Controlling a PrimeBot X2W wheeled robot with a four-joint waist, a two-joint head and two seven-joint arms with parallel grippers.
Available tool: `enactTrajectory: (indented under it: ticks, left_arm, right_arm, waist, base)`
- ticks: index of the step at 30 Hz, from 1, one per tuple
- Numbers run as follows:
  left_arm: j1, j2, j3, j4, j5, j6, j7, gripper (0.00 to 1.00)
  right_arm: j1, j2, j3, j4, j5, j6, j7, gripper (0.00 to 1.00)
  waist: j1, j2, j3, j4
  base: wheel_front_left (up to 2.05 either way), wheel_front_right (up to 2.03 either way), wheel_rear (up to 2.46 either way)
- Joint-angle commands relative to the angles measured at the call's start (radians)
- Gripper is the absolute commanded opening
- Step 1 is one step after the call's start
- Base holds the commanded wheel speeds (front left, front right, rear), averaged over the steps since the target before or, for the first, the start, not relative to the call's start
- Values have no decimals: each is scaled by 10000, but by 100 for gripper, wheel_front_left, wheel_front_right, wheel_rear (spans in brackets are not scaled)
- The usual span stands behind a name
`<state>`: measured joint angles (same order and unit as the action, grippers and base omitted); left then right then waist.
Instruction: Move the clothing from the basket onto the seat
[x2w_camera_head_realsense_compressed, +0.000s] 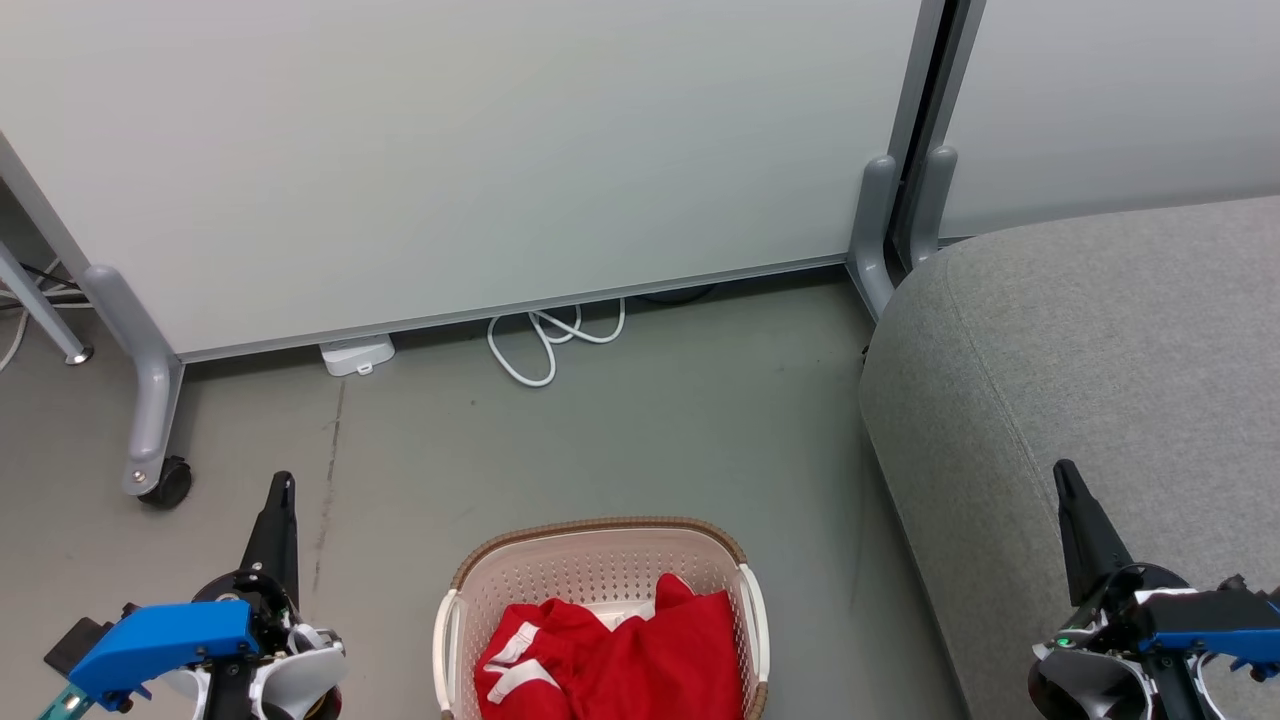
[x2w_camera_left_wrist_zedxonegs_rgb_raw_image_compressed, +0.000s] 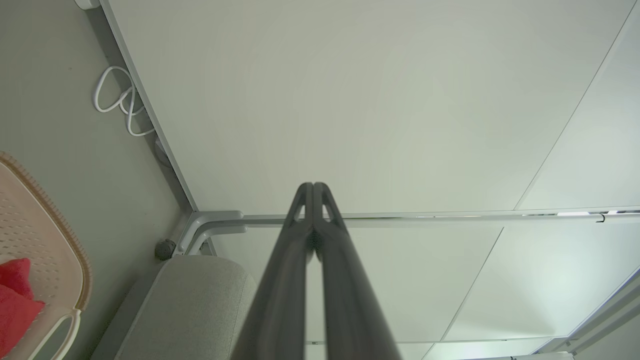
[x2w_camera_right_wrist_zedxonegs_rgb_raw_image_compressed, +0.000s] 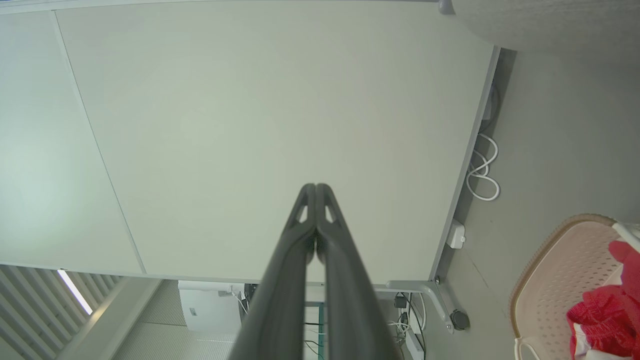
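While both claws are pinched tight on nothing, fingers aimed ahead at the white panel (x2w_camera_head_realsense_compressed: 500, 150), the clothing (x2w_camera_head_realsense_compressed: 620, 655) lies heaped in the basket (x2w_camera_head_realsense_compressed: 600, 545) on the floor (x2w_camera_head_realsense_compressed: 650, 420), between the two arms and back toward the robot from both tips. Left claw (x2w_camera_head_realsense_compressed: 284, 484) looks the nearer, with bare floor between it and the basket, while the right claw (x2w_camera_head_realsense_compressed: 1063, 470) hangs over the near corner of the seat (x2w_camera_head_realsense_compressed: 1100, 350), just right of the basket. That heap is crumpled, no clear long axis, so I'd expect a reach down from above.

basket (x2w_camera_head_realsense_compressed: 590, 570) front cut off, seat (x2w_camera_head_realsense_compressed: 1100, 350) cropped
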<state>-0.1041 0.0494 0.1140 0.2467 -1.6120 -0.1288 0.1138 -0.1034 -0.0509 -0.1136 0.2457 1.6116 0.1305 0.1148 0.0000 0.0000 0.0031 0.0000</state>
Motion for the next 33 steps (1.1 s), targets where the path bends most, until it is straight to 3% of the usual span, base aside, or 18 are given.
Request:
enactTrajectory:
  ticks: [1, 33]
  left_arm:
    - [-96, 16, 11, -41, -22, -45, 35, 0]
    - [-96, 16, 11, -41, -22, -45, 34, 0]
  right_arm:
    - [-106, 15, -10, -22, 29, 4, 16, 0]
    - [-107, 15, -10, -22, 29, 4, 16, 0]
  waist:
    - [0, 0, 0, 0]
    - [0, 0, 0, 0]
  base:
    - [0, 0, 0]
    - [0, 0, 0]
